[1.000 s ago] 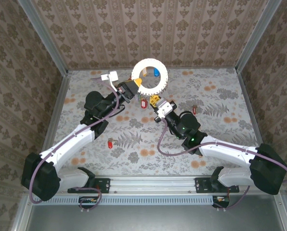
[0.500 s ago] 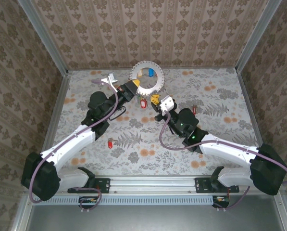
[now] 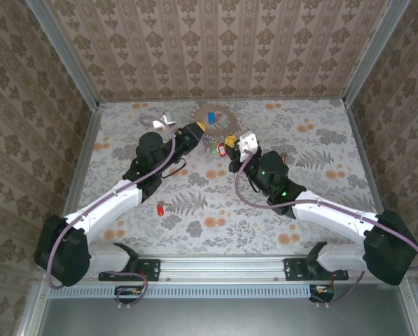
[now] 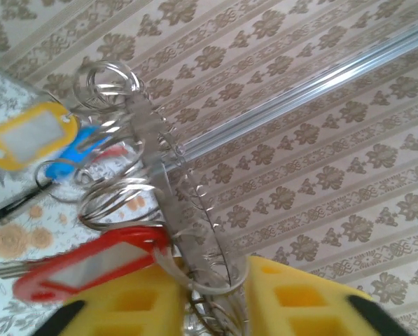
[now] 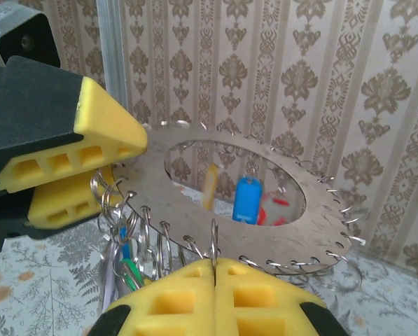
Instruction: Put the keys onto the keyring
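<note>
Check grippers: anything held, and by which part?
Right gripper pinches the keyring at its near rim. Left gripper straddles another part of the rim; whether it clamps cannot be told.

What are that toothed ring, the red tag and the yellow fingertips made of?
The keyring: thin, matte grey sheet, probably metal, rimmed with shiny wire loops. The red tag: glossy plastic with a pale label window. The yellow fingertips: matte plastic or rubber with hollow cells; I cannot tell which.
</note>
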You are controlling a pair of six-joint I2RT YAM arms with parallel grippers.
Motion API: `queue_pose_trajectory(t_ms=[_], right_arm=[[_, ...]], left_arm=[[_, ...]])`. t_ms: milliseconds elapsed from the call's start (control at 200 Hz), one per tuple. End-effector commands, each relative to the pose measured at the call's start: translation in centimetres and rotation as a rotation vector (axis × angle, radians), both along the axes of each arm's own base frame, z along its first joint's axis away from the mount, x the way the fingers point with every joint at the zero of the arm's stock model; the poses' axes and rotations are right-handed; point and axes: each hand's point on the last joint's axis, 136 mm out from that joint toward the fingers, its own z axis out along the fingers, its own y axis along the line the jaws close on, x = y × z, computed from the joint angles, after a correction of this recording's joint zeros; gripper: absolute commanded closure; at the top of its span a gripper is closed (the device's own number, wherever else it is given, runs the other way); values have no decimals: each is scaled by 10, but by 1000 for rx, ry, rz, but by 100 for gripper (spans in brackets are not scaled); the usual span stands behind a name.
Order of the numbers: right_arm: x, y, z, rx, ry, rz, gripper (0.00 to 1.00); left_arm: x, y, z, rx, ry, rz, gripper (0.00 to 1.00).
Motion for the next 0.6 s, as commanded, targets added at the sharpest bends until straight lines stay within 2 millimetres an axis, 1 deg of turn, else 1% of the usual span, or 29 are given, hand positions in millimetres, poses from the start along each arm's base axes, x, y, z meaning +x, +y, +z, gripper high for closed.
queue_pose_trajectory(t_ms=[0,50,130,175,335,510,595], right_arm=[[0,1,15,51,-4,25,100],[1,0,11,40,8,23,100],[2,-4,5,27,29,17,100],[2,-7,1,20,42,18,100],[3,-18,-19,-3,116,48,100],[1,-31,-49,-63,222,88,100],[-5,-32,-65,-182,251,126,100]], left_arm=[[-2,-5,-8,-1,22,-31,74],[-1,-7,-16,5,46,-35,75],[0,-8,-31,12,92,-38,70],[-1,-9,-39,18,111,-46,67],[-9,-9,-65,41,156,-69,63],[-19,-4,-95,75,199,-84,58],[-23,-1,-106,94,210,-82,56]])
